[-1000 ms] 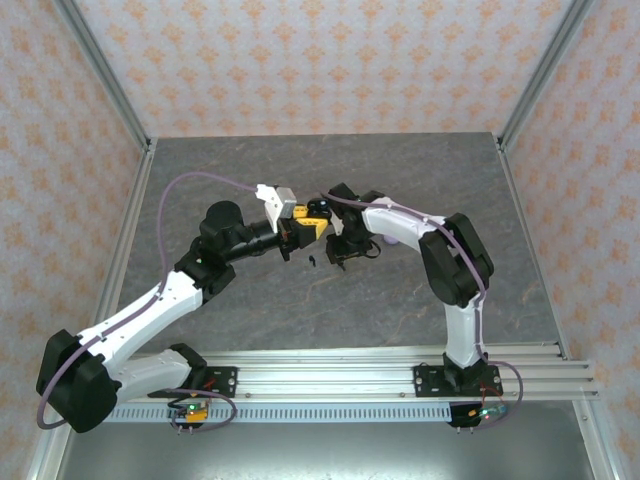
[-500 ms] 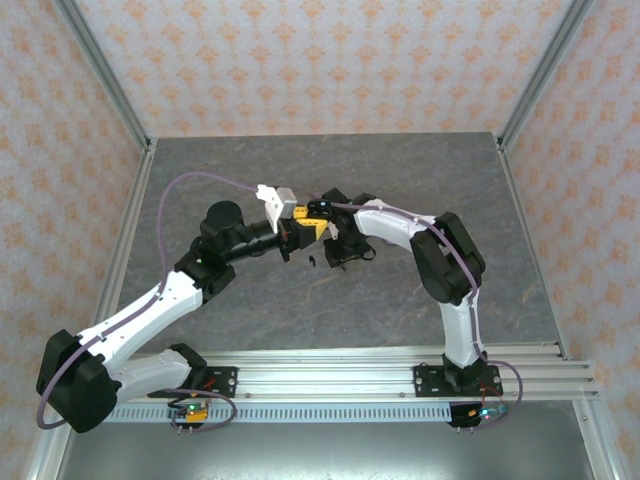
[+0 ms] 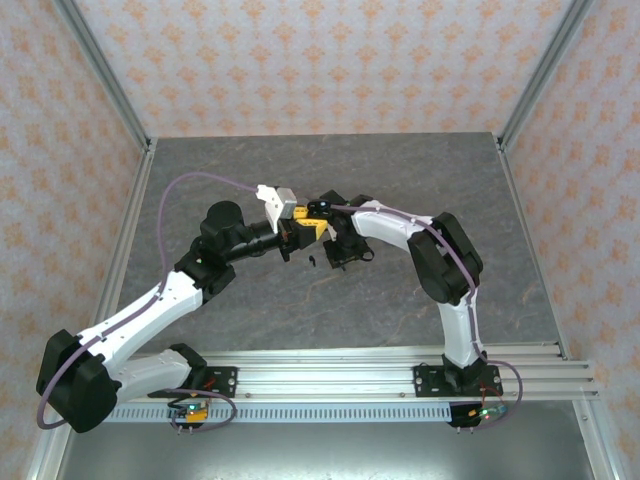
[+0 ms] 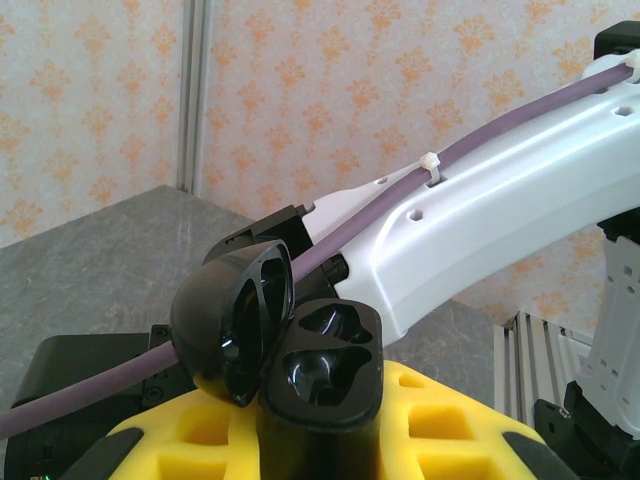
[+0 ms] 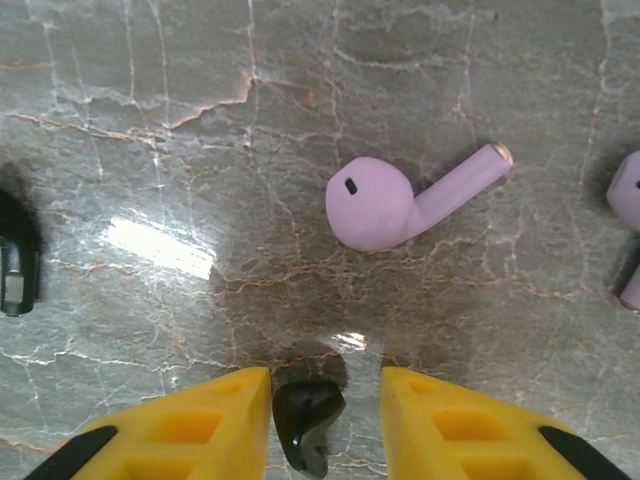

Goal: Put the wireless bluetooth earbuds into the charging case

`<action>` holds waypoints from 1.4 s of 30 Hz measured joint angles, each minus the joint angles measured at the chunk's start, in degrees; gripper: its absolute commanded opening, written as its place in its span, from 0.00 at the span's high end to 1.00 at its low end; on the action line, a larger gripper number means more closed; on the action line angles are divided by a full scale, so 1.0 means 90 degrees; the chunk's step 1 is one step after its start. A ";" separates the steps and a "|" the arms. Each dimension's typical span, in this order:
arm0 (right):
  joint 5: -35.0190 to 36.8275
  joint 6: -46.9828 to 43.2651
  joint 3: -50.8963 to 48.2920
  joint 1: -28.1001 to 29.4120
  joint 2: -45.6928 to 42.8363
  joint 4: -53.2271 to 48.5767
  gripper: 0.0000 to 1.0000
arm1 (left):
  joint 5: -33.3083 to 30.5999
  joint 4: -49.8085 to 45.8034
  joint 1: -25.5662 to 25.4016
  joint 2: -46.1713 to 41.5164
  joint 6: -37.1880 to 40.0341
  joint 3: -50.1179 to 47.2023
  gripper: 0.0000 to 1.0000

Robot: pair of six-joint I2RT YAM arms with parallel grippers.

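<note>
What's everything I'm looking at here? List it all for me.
charging case: 1, black, lid open, both wells empty, held in the left tool
lavender earbuds: 2, pale lavender, on the table beyond the right tool
black earbud: 1, black, on the table between the right tool's fingers
dark object: 1, black, cut off at the right wrist view's left edge, cannot identify
table: 1, grey marble
walls: 3, pale with orange pattern
arms: 2, white and black
left tool: yellow fingers, shut on the case
right tool: yellow fingers, open
</note>
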 measured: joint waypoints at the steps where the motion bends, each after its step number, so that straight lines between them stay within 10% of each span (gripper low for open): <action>1: 0.0012 0.0002 0.0005 0.0000 0.0002 -0.0002 0.70 | 0.0000 0.0000 0.0000 0.0000 0.0000 0.0000 0.91; 19: 0.0044 0.0379 -0.0097 -0.0078 -0.0066 0.0100 0.78 | -0.0032 -0.0117 0.0000 -0.0002 0.0005 0.0000 0.91; 42: -0.2458 0.1435 -0.1775 -0.1707 -0.1401 0.2011 0.78 | -0.1037 0.0036 0.0000 0.0935 -0.0325 -0.0617 0.91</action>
